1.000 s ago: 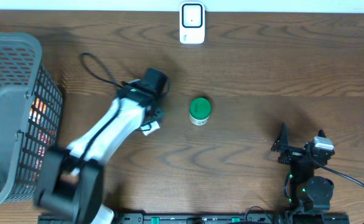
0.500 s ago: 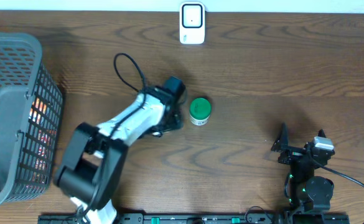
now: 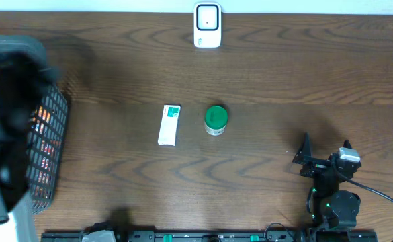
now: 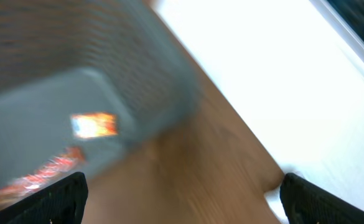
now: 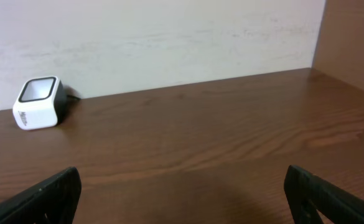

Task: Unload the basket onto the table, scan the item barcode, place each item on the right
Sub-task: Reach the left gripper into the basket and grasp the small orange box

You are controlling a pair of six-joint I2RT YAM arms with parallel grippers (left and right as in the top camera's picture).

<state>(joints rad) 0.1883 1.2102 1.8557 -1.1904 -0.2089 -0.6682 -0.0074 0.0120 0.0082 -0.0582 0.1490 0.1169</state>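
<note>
Across the brown wooden table, the largest thing is the grey mesh basket at the left edge, with orange packaging showing through its wall. Over it hangs the left arm, only a dark blur from above. Its wrist view is smeared too, but the left gripper shows both fingertips far apart at the lower corners with nothing between them.

At the far edge, centred, stands the white barcode scanner, also seen off to the left from the right wrist.

Mid-table lies the white carton with a green end, flat on the wood. Its long axis runs nearly from the near edge to the far edge, green end toward the scanner. Just beside it, on the right arm's side and not touching, stands the green-lidded round tub. Either could be the item to scan; no barcode is legible from above, so I cannot say which face carries one.

Near the front right, the right gripper sits low, jaws spread wide and empty.

Both items lie well apart from both hands. The carton lies to the right of the left arm, and the tub is the nearer of the two to the right gripper. A grasp on the carton would best close across its narrow width, then carry it straight up the table to the scanner.
</note>
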